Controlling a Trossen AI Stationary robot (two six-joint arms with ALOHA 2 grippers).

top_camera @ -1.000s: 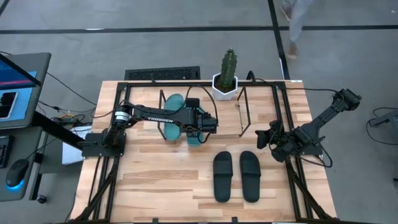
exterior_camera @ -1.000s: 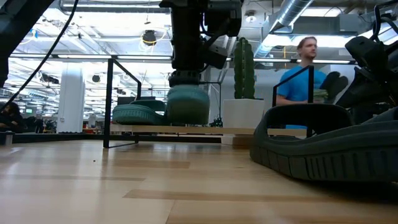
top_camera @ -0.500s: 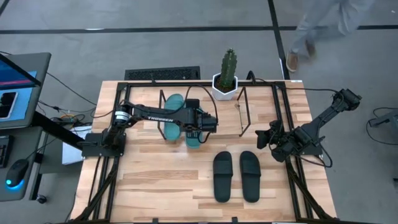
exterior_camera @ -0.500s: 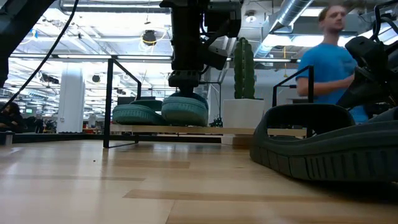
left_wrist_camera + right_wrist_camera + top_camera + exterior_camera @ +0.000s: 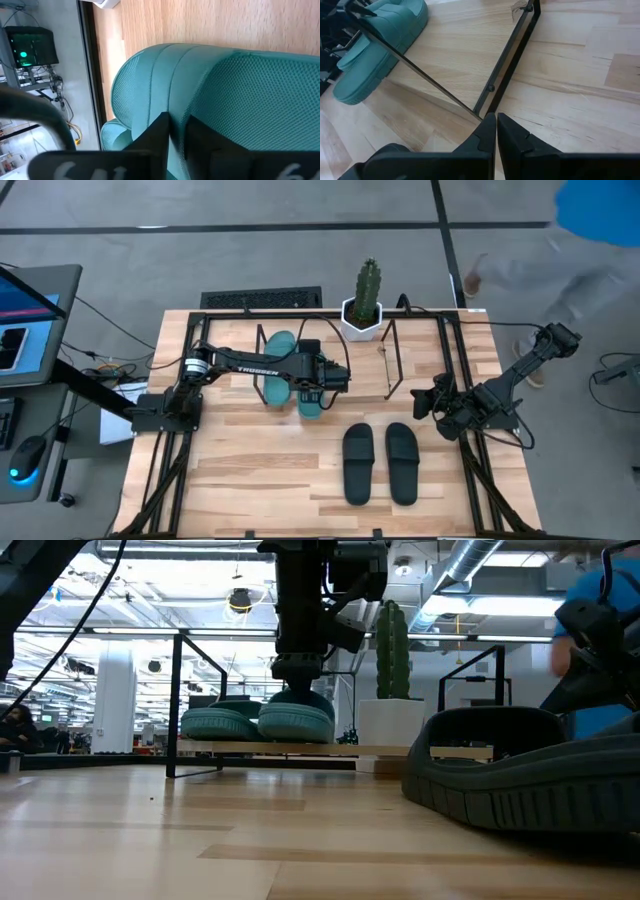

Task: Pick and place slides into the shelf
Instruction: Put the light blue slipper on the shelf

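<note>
The left gripper (image 5: 312, 383) is clamped on the strap of a teal slide (image 5: 295, 716), which sits on the shelf board (image 5: 420, 751), touching the other teal slide (image 5: 219, 722) just beside it, on the side toward the shelf's end frame (image 5: 178, 700). On the gripper's other side the board runs bare as far as the far end frame (image 5: 388, 360), enough room for more slides. The black pair (image 5: 381, 463) lies on the table (image 5: 250, 480) in front of the shelf, between the two arms, well apart from the left gripper. The right gripper (image 5: 496, 131) waits with fingers pressed together near that far end frame, holding nothing. A potted cactus (image 5: 365, 302) stands behind the shelf.
</note>
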